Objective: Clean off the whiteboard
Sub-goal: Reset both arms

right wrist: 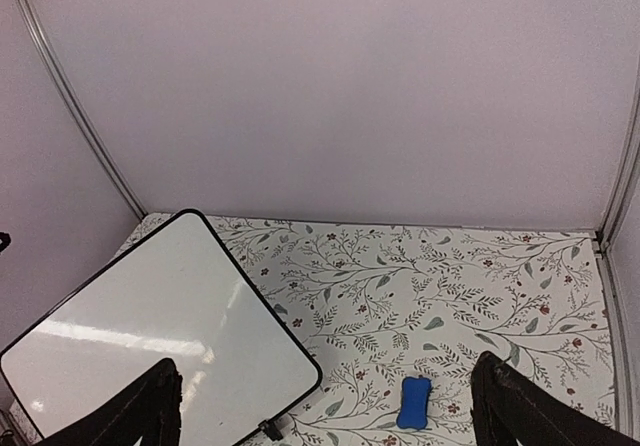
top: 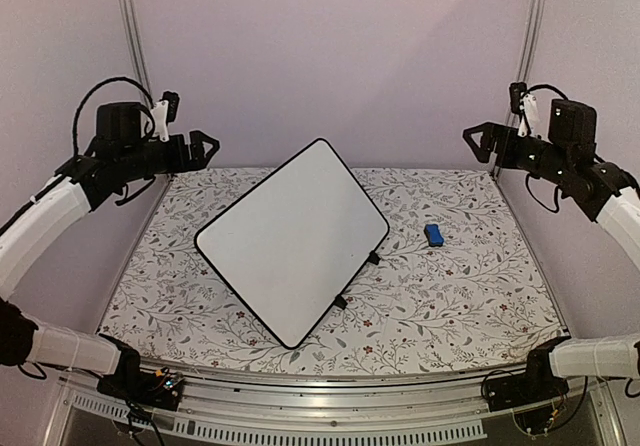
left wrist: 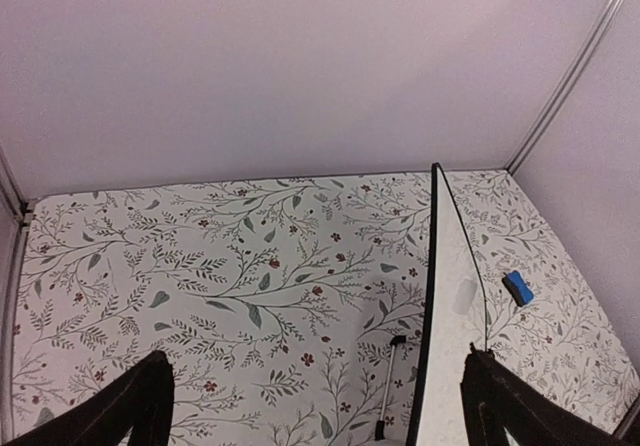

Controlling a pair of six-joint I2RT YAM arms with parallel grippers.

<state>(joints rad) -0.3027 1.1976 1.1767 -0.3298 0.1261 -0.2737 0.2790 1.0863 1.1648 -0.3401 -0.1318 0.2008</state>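
1. top external view: the table (top: 480,296), covered in a leaf print, lies well below both sets of fingers.
2. the whiteboard (top: 290,241) sits mid-table, turned corner-on, between the two grippers and well below them. in the left wrist view it shows almost edge-on and seems propped up on a thin leg (left wrist: 390,386). no writing shows on its face.
3. it looks stiff, light and slick, so it may slide or tip under a wipe. the black rim or a corner looks the safest place to pin it.
4. left gripper (top: 207,146): fingers spread wide, holding nothing, high beyond the board's left side.
5. right gripper (top: 475,141): likewise wide apart and empty.
6. the eraser (top: 434,234), small and blue, lies near the board's right corner, below and inward of the right fingers.
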